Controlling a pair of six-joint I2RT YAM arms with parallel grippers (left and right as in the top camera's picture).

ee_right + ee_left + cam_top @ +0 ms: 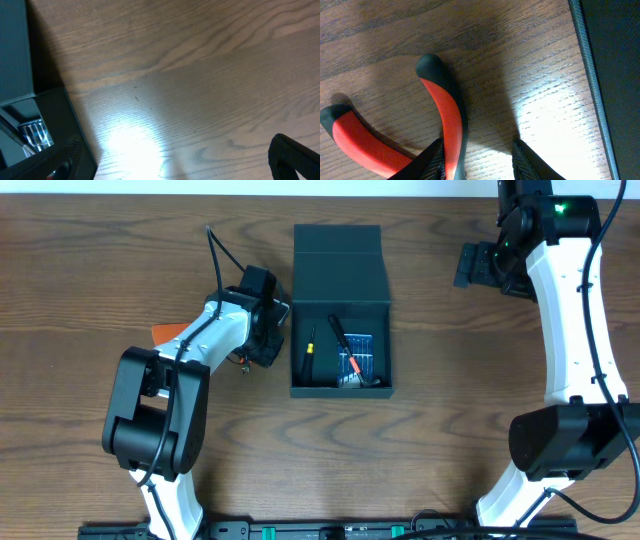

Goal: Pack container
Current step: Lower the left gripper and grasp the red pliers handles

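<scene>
Picking up the red-handled pliers [449, 117] is the step in hand: left gripper [478, 150] jaws apart astride one handle on the worktop [450, 430] beside the open central container [340, 265], right gripper [175, 155] jaws wide and empty; closing and lifting appears next.

Dk teal sq container [340, 260], mid-table, flap lid open rearward, tools [341, 337] inside
</scene>
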